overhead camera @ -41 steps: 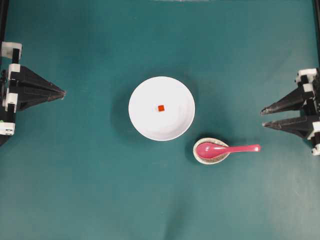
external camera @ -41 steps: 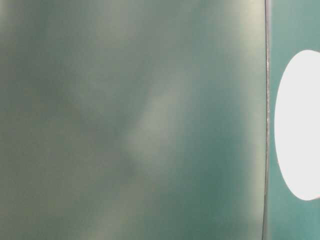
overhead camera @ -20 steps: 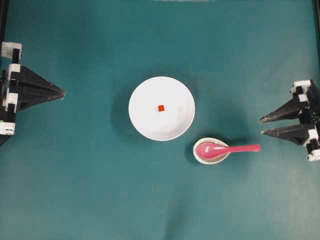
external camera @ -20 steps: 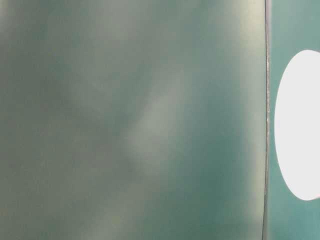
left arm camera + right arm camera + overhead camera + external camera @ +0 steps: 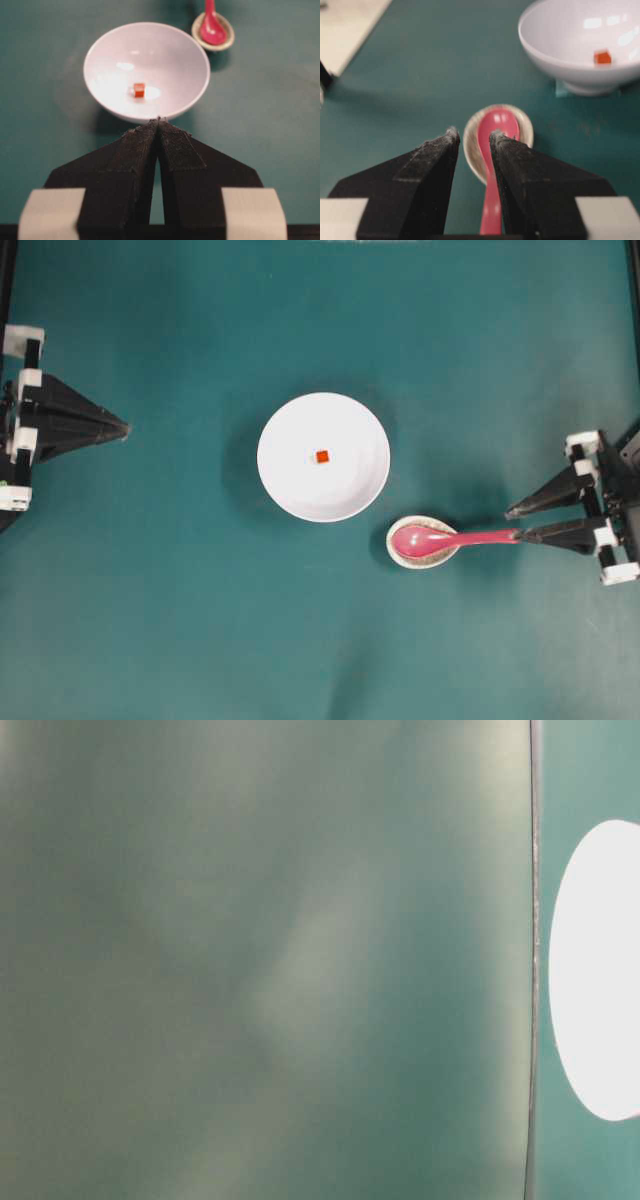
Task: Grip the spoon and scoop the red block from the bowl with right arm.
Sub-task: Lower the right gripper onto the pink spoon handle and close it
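Two black robot arms reach in from the frame's side edges. The left gripper (image 5: 126, 427) sits at the middle left, its jaws pressed together to a single point. The right gripper (image 5: 514, 523) sits at the lower right, jaws spread apart, pointing toward the centre.

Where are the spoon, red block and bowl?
spoon (image 5: 432, 538): overhead view, on its pink scoop.
red block (image 5: 322, 456): overhead view, on its top face.
bowl (image 5: 290, 486): overhead view, on bare white inner wall.

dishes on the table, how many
2: the large white bowl at the centre, and the small oval dish below-right of it, under the spoon. None seems hidden.
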Tool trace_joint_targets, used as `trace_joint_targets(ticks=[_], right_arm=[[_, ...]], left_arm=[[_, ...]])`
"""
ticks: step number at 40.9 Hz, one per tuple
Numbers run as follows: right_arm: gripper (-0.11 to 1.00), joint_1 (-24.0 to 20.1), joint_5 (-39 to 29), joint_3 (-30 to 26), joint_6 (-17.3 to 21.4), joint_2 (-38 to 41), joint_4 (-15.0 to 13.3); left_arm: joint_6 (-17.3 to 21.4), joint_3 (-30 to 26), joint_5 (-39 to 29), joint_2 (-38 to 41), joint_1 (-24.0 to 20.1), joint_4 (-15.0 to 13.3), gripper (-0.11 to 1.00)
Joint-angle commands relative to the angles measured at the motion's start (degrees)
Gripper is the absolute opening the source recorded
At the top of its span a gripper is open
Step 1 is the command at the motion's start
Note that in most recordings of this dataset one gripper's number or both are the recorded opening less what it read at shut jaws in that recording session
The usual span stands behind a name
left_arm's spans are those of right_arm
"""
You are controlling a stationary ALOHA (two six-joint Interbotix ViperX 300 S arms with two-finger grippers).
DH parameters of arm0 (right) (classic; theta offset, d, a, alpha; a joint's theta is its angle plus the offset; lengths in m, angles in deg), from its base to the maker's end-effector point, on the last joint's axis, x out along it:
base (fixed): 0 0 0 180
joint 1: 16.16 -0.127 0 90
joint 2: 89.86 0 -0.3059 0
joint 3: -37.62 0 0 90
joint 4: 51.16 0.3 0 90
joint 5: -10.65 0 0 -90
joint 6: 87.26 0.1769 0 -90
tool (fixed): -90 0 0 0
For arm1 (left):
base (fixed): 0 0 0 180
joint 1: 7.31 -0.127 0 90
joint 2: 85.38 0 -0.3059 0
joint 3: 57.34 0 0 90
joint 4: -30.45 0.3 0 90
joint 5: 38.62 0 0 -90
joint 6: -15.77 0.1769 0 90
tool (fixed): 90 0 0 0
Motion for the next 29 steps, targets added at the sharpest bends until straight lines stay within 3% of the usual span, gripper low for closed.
trace_joint_targets(ticks=[1,9,21,29], right_arm=[[0.40,-0.62,1.85,-1.14,0.18,3.25,1.23],[0.41,-1.14,2.64,-2.46,0.79,9.67,5.36],[0.42,-4.48,3.69,-4.31,1.93,16.52,5.62],[0.42,-5.10,8.61,-4.31,2.02,21.62,6.68]], left_arm=[[0.09,-1.67,0.18,0.44,-0.18,0.00,0.00],[0.00,-1.58,0.18,0.35,-0.09,0.09,0.00],[0.09,-1.58,0.18,0.35,-0.18,0.09,0.00],[0.09,-1.49,0.18,0.35,-0.18,0.00,0.00]])
